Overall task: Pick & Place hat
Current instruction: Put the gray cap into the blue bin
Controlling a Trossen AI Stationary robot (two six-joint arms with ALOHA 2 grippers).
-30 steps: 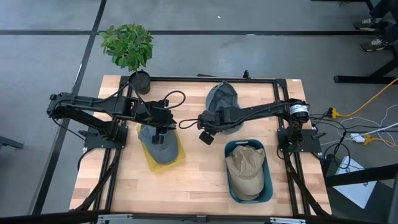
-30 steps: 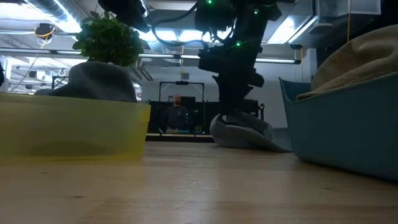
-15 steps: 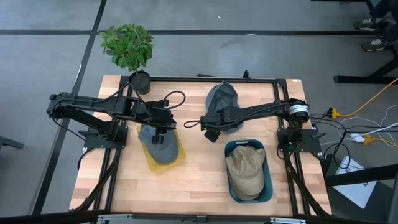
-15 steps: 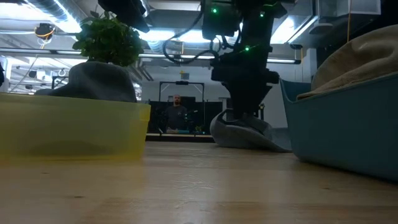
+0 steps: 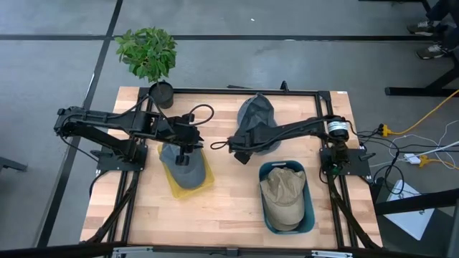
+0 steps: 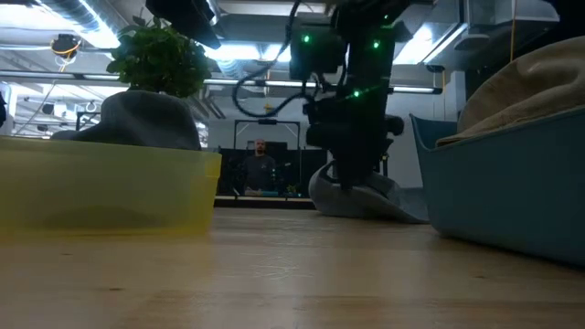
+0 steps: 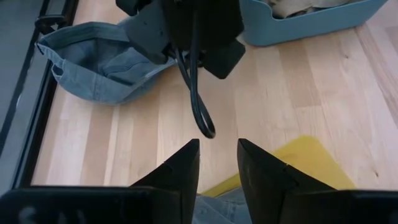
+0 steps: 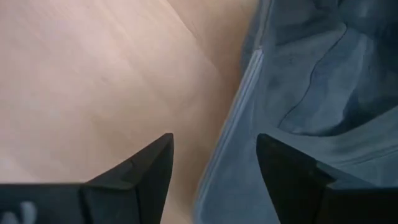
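While the right gripper (image 8: 214, 171) stands apart astride the grey-blue cloth cap's (image 5: 257, 115) edge, left gripper (image 7: 217, 163) narrowly apart above the yellow plastic bin (image 5: 203, 180).

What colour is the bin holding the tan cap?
Teal blue bin, holding the tan cap; clearest in the high view.

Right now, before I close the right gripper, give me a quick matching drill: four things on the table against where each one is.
Things:
1. tan cap
2. grey cap
3. blue-grey hat
4. potted plant

Places:
A. loose on the wood, brim edge between the open right gripper fingers
B. in the yellow bin, under the left gripper
C. table's far left corner
D. in the blue bin

Pairs: 1-D, 2-B, 3-A, 4-C
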